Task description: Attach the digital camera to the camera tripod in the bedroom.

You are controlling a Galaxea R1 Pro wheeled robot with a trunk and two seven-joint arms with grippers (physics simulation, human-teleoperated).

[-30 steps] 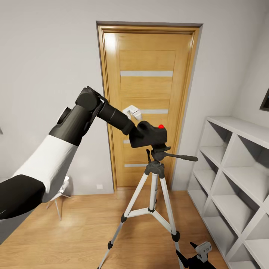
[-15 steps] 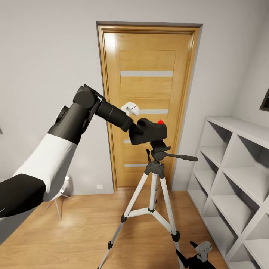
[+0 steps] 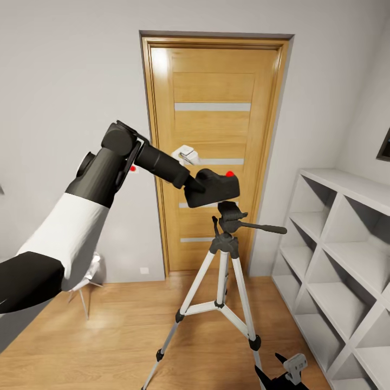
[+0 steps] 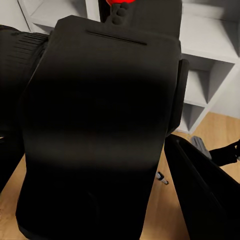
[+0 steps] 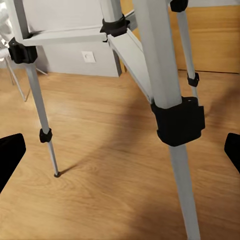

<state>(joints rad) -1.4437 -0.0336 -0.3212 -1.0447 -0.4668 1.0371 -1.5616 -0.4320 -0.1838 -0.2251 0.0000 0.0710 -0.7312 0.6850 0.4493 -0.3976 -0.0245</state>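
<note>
At centre frame of the head view, the small matte-black boxy digital camera (image 3: 214, 187) with a round red button on top sits just above the black head of the tall camera tripod (image 3: 223, 281), whose three silver-white legs with black joints spread down to the light wood plank floor (image 3: 108, 336). Whether the camera base touches the tripod head cannot be told. The long black pan handle (image 3: 262, 228) projects toward the right of the frame. The left hand (image 3: 190, 186) reaches in from the left on a black forearm and is clenched on the camera's left end; in the left wrist view the black camera body (image 4: 100, 130) lies close to the lens, with the red button (image 4: 120, 2) at the upper edge.

Behind the tripod stands an oak door (image 3: 214, 151) with pale grey horizontal stripes, set in a pale grey wall (image 3: 65, 97). White cube shelving (image 3: 341, 260) occupies the right of the frame. A white chair (image 3: 86, 281) shows partly at lower left, behind the arm.

At the lower right corner of the head view, the right hand (image 3: 284, 374) hangs low near one tripod foot. In the right wrist view its two black fingertips (image 5: 10, 155) stand wide apart at the frame edges, released and grasping nothing, with a silver tripod leg and black clamp (image 5: 178, 120) between them.
</note>
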